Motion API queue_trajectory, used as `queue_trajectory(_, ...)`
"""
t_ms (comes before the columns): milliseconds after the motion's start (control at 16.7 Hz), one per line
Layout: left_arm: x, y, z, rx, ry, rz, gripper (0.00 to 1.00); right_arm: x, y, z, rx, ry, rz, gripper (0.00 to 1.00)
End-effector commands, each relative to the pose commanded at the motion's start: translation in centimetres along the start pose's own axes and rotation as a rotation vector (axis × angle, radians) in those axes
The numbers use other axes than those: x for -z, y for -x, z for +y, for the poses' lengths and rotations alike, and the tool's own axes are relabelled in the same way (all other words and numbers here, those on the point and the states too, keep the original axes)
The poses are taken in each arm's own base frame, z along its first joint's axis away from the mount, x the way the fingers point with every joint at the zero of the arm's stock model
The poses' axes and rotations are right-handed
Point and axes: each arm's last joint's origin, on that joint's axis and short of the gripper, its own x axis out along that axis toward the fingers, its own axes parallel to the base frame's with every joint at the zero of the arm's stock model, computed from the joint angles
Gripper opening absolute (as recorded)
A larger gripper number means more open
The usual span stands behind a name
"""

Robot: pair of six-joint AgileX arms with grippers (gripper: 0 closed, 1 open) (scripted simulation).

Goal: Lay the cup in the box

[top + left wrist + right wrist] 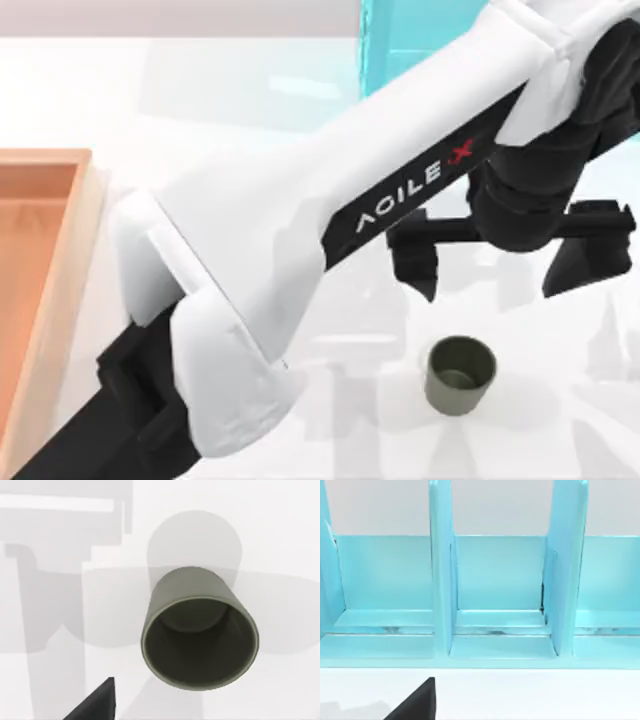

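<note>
The cup [460, 375] stands upright on the white table at the front right, mouth up, small and dark olive-grey. My left arm reaches across from the front left, and its gripper [495, 270] hangs open just behind the cup, touching nothing. One dark fingertip [415, 265] is left of the cup's line and the other is right of it. The left wrist view looks down into the cup [200, 630]. The box [85, 230], with pale wood walls and an orange-brown inside, lies at the table's left edge. My right gripper [415, 705] is parked facing a shelf.
A light-blue shelf-like frame [410, 40] stands at the back of the table, right of centre. The right wrist view shows its upright dividers [495, 590] close up. The left arm's white link [300, 220] spans the table's middle between box and cup.
</note>
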Motion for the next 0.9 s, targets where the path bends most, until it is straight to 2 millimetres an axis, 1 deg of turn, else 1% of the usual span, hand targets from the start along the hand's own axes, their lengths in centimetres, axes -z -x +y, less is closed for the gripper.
queue_trajectory(120, 1.6, -0.2, -1.1, 0.001, -0.034, 0.006, 1.00, 0.0, 0.0, 0.0, 0.000, 0.000, 0.000, 1.00)
queue_trajectory(240, 2.1, -0.3, -1.4, -0.001, -0.044, 0.008, 1.00, 0.0, 0.0, 0.0, 0.000, 0.000, 0.000, 1.00)
queue_trajectory(660, 1.9, -0.4, -1.4, 0.000, -0.042, 0.006, 1.00, 0.0, 0.0, 0.0, 0.000, 0.000, 0.000, 1.00)
queue_trajectory(900, 1.7, -2.0, -1.9, -0.001, -0.044, 0.008, 1.00, 0.0, 0.0, 0.0, 0.000, 0.000, 0.000, 1.00)
